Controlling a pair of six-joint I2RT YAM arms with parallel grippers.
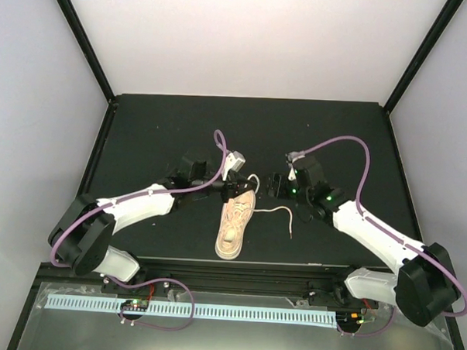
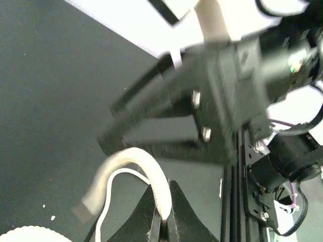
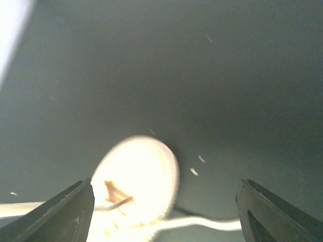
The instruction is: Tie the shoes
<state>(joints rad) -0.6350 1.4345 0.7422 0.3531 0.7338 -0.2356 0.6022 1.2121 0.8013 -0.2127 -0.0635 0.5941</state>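
Sneaker (image 1: 235,225): it's lying mid-tabletop (image 1: 158,133), between your two arms.
Left hand (image 2: 162,201): you're pinching a lace (image 2: 151,174) tight at the sneaker's far end.
Right hand (image 1: 278,185): you're holding it spread wide, crowding close opposite.
Loose lace (image 1: 282,213): trailing right, near your right hand.

Wore white shells on the left arm (image 1: 135,202) and right arm (image 1: 374,231), ending in round black joints (image 1: 426,288) by the near edge of the desk (image 1: 158,129). Carried purple cables (image 1: 351,138) looping above the desk. Glowed with green lights (image 1: 328,198) on the right arm. Showed black jaws, one body bearing two silver screws (image 2: 197,99).
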